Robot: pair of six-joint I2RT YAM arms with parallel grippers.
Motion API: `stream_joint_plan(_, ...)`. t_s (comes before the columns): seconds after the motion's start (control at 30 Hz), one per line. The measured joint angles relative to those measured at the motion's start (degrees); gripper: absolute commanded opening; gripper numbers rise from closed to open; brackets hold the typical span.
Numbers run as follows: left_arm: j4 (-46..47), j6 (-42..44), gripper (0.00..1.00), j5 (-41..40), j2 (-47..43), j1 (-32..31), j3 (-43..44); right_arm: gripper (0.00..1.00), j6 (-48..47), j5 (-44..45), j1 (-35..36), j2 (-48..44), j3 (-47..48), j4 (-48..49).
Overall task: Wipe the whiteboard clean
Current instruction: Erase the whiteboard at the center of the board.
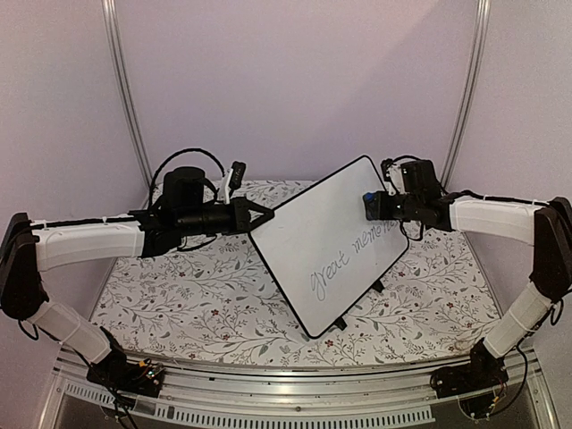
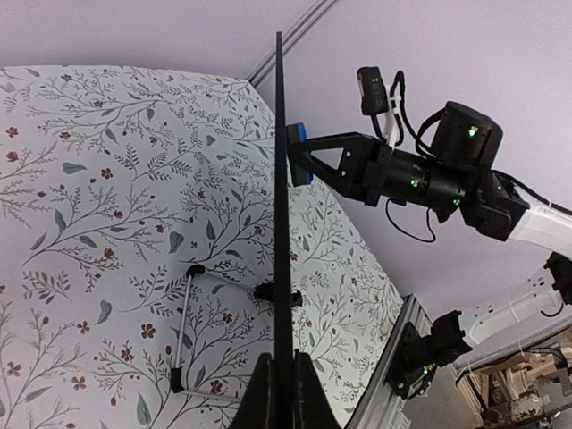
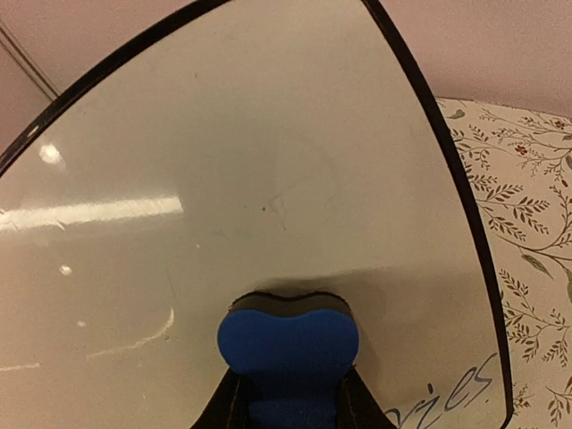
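1. Whiteboard (image 1: 326,246) mid-frame in the top view, tilted above the desk (image 1: 179,295), its left corner clamped in your left pincer (image 1: 266,215).
2. Your right pincer (image 1: 374,206) grips the blue eraser (image 3: 288,344), pressed on the board.
3. Cursive writing (image 1: 353,255) at lower right is unerased, so most wiping looks undone.

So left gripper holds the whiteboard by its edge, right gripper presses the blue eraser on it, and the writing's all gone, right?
Not gone: the top external view shows cursive writing on the whiteboard. The rest is right: left gripper on its edge, right gripper pressing the blue eraser on it.
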Motion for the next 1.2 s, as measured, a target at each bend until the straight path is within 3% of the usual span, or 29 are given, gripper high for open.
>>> stream_joint_plan(0.33, 0.11, 0.04, 0.00, 0.35, 0.00, 0.00, 0.00, 0.15, -0.24, -2.03, -1.51, 2.47, 4.81, 0.50)
stream_joint_plan(0.83, 0.31, 0.02, 0.00, 0.59, 0.00, 0.00, 0.00, 0.15, 1.62, -4.44, -1.75, -4.81, -10.97, 2.14)
stream_joint_plan(1.0, 0.44, 0.00, 0.00, 0.76, 0.00, 0.00, 0.00, 0.15, 1.49, -4.09, -1.75, -4.61, -9.25, 0.76)
stream_joint_plan(1.2, 0.46, 0.02, 0.00, 1.01, 0.00, -0.07, 0.00, 0.15, 0.37, -0.76, -1.77, -0.35, 0.63, 0.72)
